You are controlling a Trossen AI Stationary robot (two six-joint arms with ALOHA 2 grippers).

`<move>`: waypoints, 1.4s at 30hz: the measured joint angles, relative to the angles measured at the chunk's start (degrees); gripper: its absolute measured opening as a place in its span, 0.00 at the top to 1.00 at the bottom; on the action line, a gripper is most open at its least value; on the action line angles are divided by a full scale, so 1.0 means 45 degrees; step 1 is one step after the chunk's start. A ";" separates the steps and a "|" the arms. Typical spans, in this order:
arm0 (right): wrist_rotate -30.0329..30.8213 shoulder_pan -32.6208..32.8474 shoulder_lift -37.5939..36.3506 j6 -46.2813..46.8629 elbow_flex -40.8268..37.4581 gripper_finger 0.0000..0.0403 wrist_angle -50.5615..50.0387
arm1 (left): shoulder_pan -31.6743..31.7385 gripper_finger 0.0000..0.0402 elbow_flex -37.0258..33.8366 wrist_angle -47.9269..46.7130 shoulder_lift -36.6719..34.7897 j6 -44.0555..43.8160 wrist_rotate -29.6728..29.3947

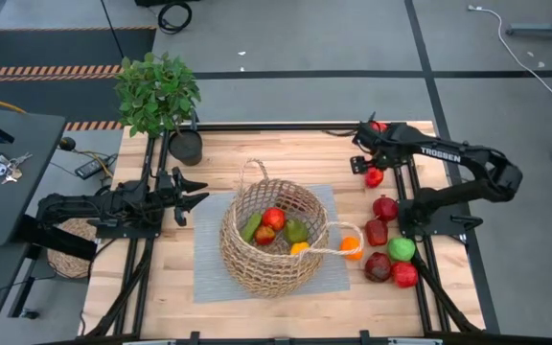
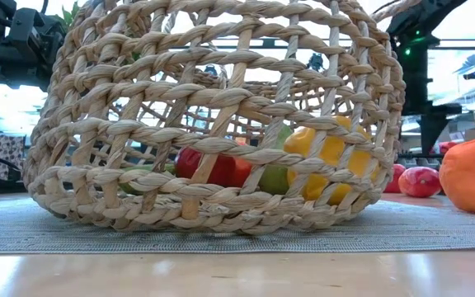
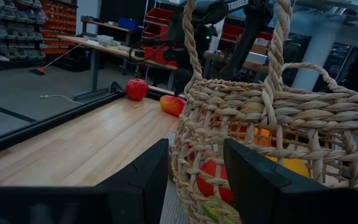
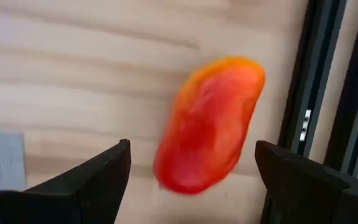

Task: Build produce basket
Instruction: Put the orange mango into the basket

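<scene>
Several pieces: I count about five produce items already in the basket (image 1: 274,240) — two red ones (image 1: 273,218), two green ones and a yellow-orange one — with more loose on the worktop (image 1: 132,278) near the right arm.
Basket position: it sits mid-worktop on a grey mat (image 1: 209,278), upright, one loop handle at the far side, the other draped toward an orange fruit (image 1: 352,247) just beside its right wall.
Right gripper: my right gripper (image 4: 191,180) hangs above a long red-orange fruit (image 4: 209,124) near the worktop's far right rail; its jaws stand wide, one either side of the fruit, and I see no contact yet.
Left gripper: my left gripper (image 3: 194,180) waits just beside the basket's left wall, its dark fingers (image 3: 145,180) drawn narrow and gripping nothing.
Remaining cluster: dark red, green and red pieces (image 1: 391,251) lie together by the right arm's base.
Handling, fruit: I judge it light, smooth-skinned and somewhat slippery; being oblong, it could roll or swivel if pinched near an end.
Where I take hold: across the narrow waist at its middle, jaws square to the long axis.
Handling, basket: open weave looks stiff but light, so I expect it to shift if bumped; I would drop pieces in from above, clear of the handles.
</scene>
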 joint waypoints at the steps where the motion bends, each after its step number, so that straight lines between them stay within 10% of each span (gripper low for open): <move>1: -0.0046 -0.0277 0.0000 -0.0095 -0.0096 0.14 0.0190 | 0.0002 0.60 0.0000 0.0000 0.0000 0.0000 0.0000; 27: -0.1853 -0.2069 0.0005 -0.0371 -0.3209 0.14 0.4241 | 0.0004 0.60 -0.0005 0.0000 -0.0001 0.0000 0.0003; 42: -0.2463 -0.2045 -0.0034 -0.1296 -0.2866 0.34 0.3896 | 0.0004 0.60 -0.0005 0.0001 0.0000 0.0000 0.0001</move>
